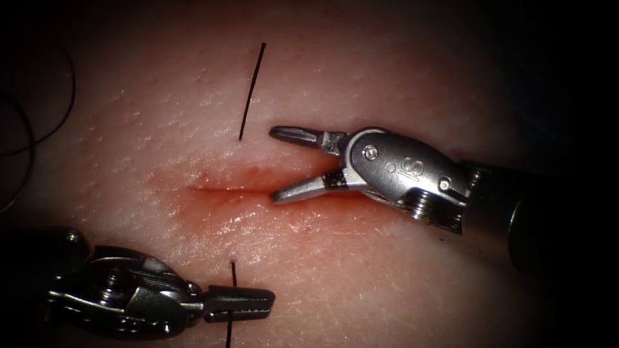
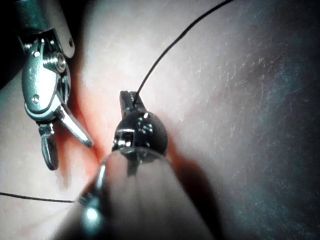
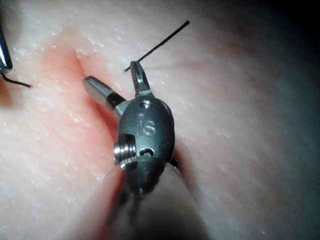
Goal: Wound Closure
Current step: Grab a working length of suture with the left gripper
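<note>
The tissue (image 1: 361, 77) has a short cut (image 1: 222, 189) running across the endoscope view, with red fluid around it. My left tool (image 1: 267, 303) lies below the cut, its jaws shut on the black thread (image 1: 233, 274) just where the strand leaves the tissue. In the left wrist view the same jaws (image 2: 129, 100) pinch the thread (image 2: 165, 47). My right tool (image 1: 272, 165) hovers over the cut's right end, jaws open and holding nothing. A free thread tail (image 1: 251, 90) sticks out of the tissue above the cut. It stands just beyond the open right jaws (image 3: 112, 75).
Slack thread loops (image 1: 61, 109) lie in the dark at the far left of the endoscope view. The right tool's shaft (image 1: 516, 206) stretches off to the right. Red fluid (image 1: 258, 219) wets the tissue below the cut.
</note>
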`<state>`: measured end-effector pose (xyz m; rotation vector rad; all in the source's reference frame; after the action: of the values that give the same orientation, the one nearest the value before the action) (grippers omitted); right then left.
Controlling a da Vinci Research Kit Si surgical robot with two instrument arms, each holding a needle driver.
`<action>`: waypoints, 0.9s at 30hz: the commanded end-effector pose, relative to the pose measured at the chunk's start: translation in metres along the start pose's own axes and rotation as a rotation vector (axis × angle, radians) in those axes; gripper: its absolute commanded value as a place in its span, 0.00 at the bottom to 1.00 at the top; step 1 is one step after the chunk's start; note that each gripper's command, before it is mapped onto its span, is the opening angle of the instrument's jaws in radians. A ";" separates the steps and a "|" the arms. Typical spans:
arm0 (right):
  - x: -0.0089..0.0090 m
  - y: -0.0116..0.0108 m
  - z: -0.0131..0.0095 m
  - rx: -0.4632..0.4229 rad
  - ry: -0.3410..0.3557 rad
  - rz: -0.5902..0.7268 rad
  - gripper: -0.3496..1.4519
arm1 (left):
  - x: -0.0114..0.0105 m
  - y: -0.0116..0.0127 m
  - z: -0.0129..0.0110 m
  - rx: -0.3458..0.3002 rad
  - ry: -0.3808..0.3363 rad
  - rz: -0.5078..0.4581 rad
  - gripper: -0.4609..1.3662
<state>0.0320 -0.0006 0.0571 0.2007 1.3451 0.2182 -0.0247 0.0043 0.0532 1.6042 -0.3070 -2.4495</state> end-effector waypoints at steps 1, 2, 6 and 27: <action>0.0001 -0.0003 -0.0001 0.016 0.007 -0.013 0.81 | -0.0002 -0.0002 0.0000 -0.004 -0.006 -0.002 0.06; 0.0001 -0.0006 0.0000 0.028 0.011 -0.016 0.82 | -0.0004 -0.0003 0.0000 -0.004 -0.008 -0.003 0.06; 0.0004 -0.0019 0.0003 0.075 0.028 -0.031 0.84 | -0.0008 -0.0012 -0.0003 -0.009 -0.006 -0.011 0.06; 0.0010 -0.0065 0.0008 0.175 0.063 -0.088 0.85 | -0.0011 -0.0025 -0.0009 -0.013 0.004 -0.019 0.06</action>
<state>0.0332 -0.0066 0.0546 0.2787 1.4331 0.0363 -0.0235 0.0069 0.0531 1.6163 -0.2842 -2.4584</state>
